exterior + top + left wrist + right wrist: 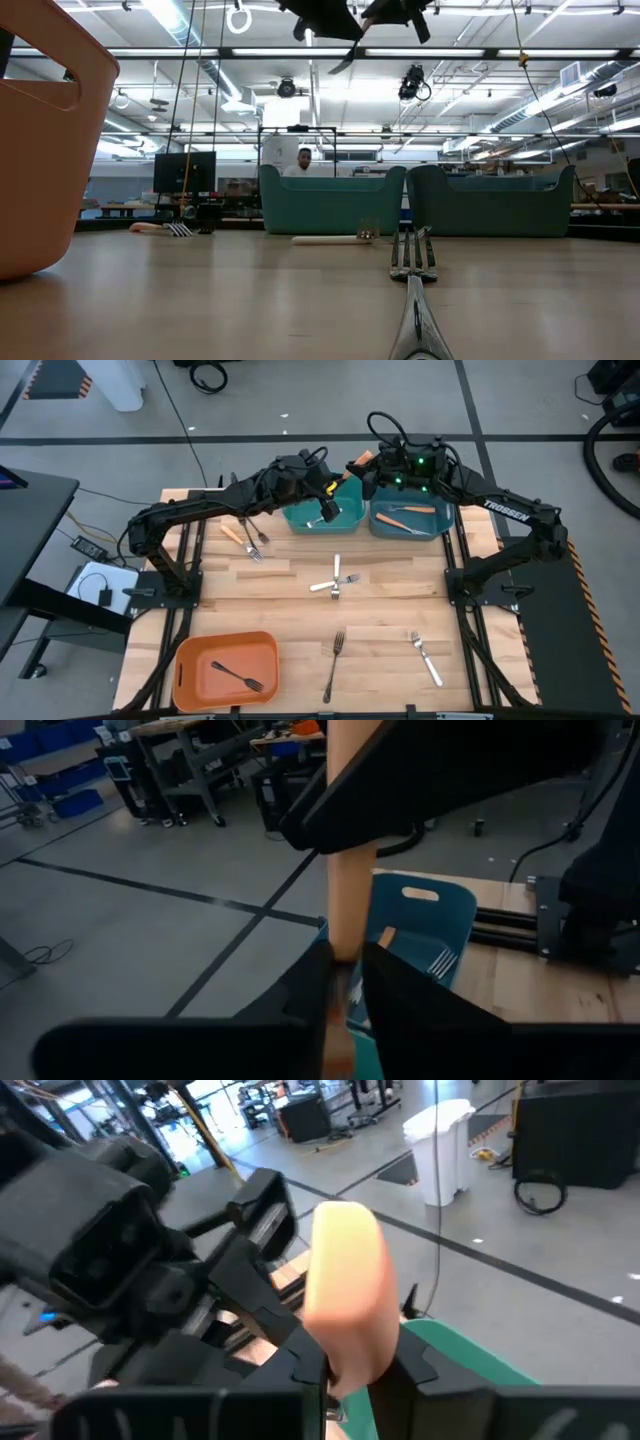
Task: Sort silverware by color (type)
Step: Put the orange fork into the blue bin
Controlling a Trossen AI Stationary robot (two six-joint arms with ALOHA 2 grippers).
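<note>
Both arms meet above the far edge of the tabletop (300, 575): the left gripper (328, 510) hangs over the green bin (300, 518) and the right gripper (366, 472) just beside it, over the gap between that bin and the blue bin (440, 525), and the jaws of both are clamped on one orange-handled fork (345, 1290), held in the air between them. Two other orange-handled forks lie in the blue bin and a dark fork (238, 677) in the orange bin (190, 660) at the near left. On the tabletop lie two crossed white-handled forks (335, 582) at the middle, one white-handled fork (426, 657) and a dark fork (334, 665) nearer, and an orange-handled fork (240, 539) with dark forks (252, 530) beside it at the far left.
</note>
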